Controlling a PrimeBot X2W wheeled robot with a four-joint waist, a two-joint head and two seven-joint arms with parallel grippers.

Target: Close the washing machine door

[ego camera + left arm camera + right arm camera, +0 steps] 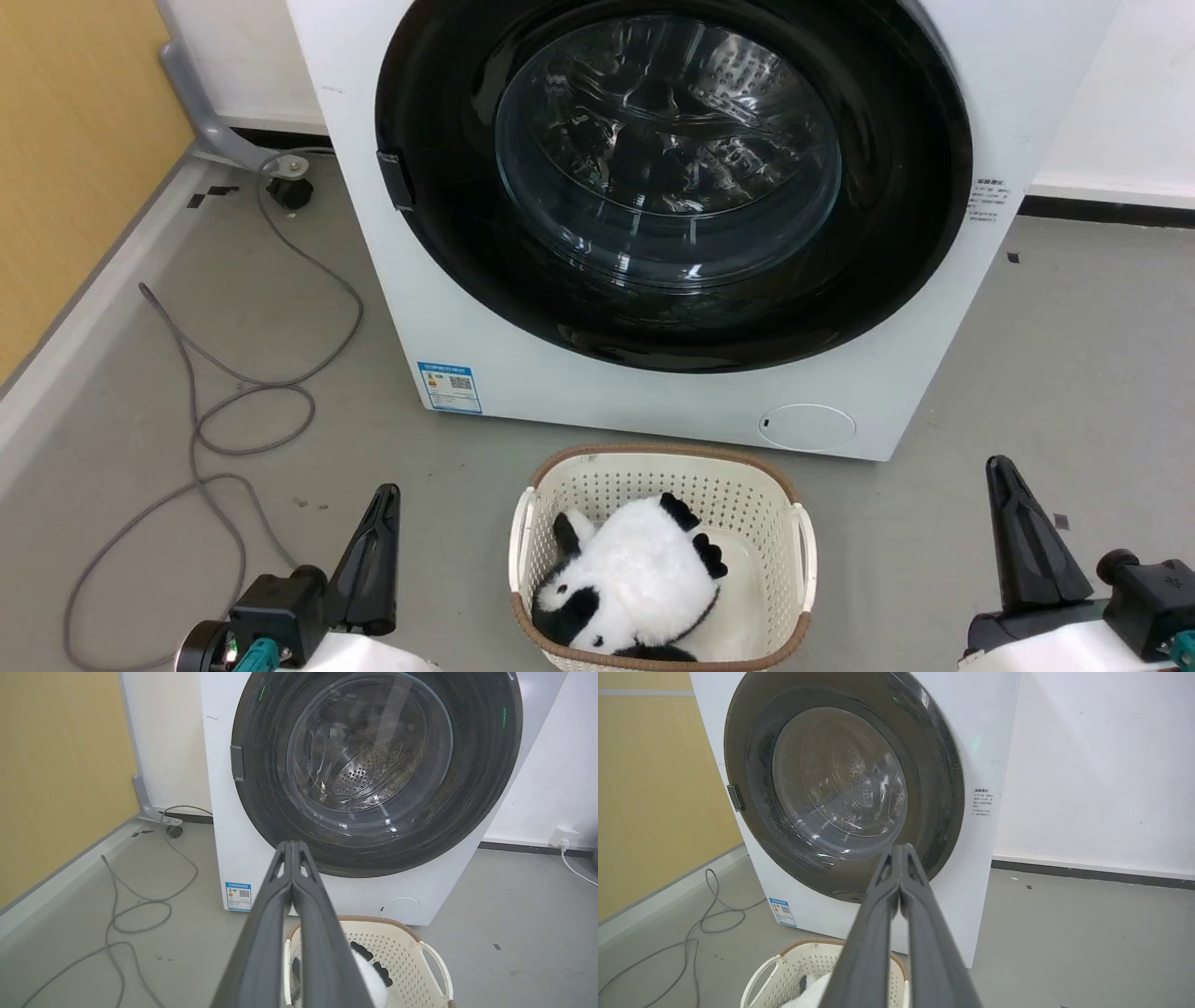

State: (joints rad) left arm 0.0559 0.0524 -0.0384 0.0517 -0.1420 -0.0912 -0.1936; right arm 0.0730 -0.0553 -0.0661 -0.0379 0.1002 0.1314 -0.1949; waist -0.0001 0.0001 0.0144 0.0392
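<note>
In the head view, you have the washing machine (439,280) standing on the grey floor (1074,373), and its round black door (672,177) lies flush against the white front, the glass sunk inward toward the drum. A small latch tab (396,180) sits on the door's left edge. A blue sticker (450,386) marks the front's lower left corner. Just before the machine's bottom edge stands a cream basket (792,487) with a toy panda (635,579) lying in it. A grey cable (215,411) loops over the floor's left side. Your left gripper (387,493) hovers low at the basket's left and your right gripper (1001,465) at its right, both well apart from the door, each showing as one dark wedge.

In the left wrist view, the left gripper (292,845) has its fingers pressed together with nothing between them, pointing at the door's lower rim (261,826). The drum's holes show through the glass.

In the right wrist view, the right gripper (901,848) is likewise pressed together and empty, its tip before the door's (840,784) lower edge; the door sits flat on the machine's front.
</note>
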